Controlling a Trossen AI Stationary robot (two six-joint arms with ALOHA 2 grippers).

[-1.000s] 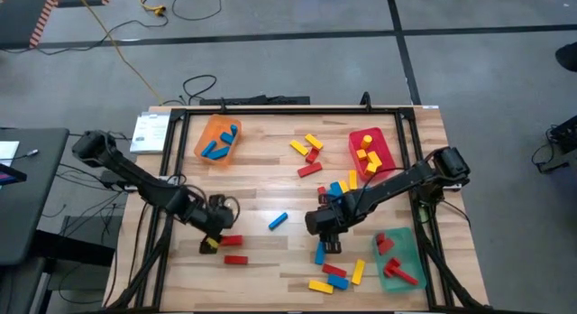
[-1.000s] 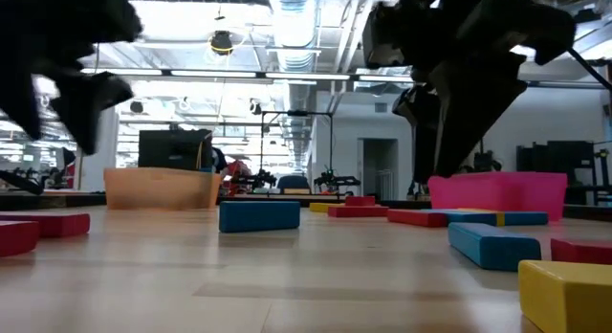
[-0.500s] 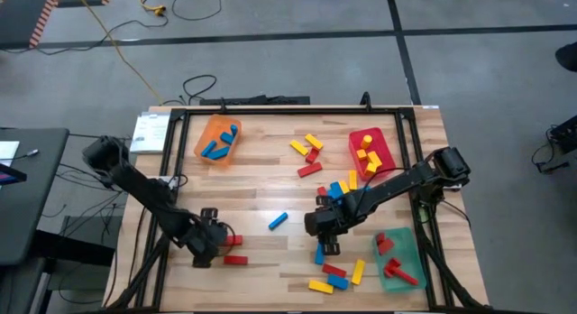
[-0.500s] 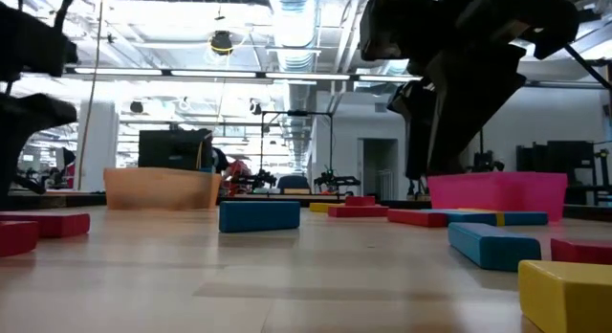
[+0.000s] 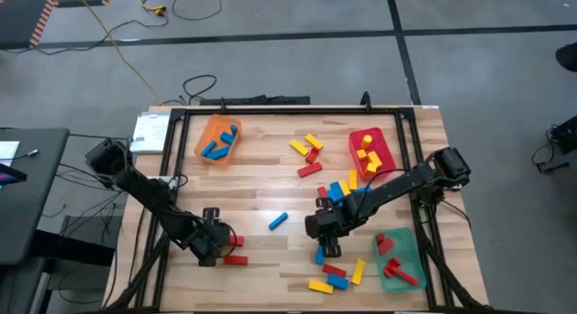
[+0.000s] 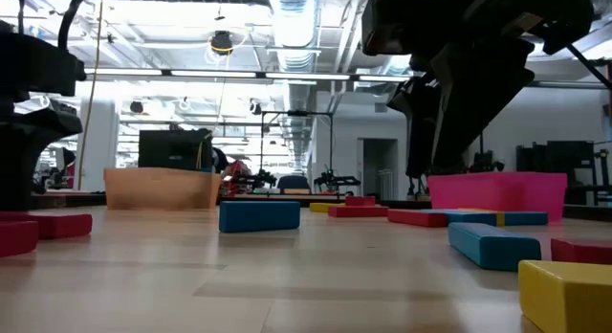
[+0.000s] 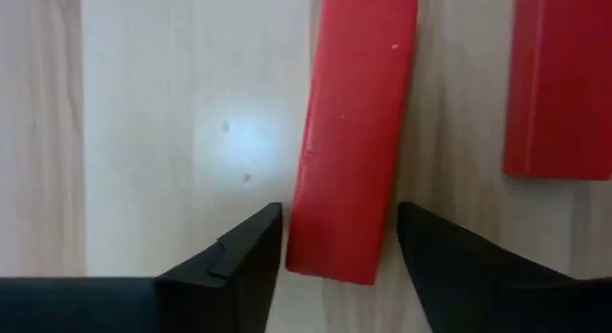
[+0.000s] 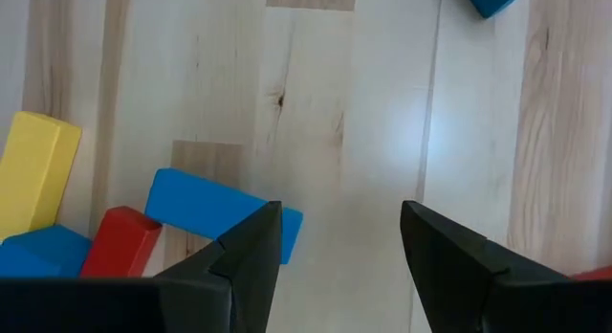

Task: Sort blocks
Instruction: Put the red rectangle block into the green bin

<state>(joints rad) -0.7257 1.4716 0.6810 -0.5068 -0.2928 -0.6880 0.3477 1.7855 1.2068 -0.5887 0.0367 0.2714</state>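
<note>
Now left hand (image 7: 339,242) astride red block (image 7: 354,132) — fingers apart.

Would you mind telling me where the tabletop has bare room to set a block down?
The widest bare wood lies between the orange tray and the lone blue block. A smaller patch sits along the near edge, between the red blocks and a yellow block. Around the right pincer it is crowded.

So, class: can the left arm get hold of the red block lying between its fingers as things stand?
Probably yes. The left gripper is low over the table with its fingers open on either side of the red block's near end, and nothing else lies between them. A second red block sits clear, off to one side.
</note>
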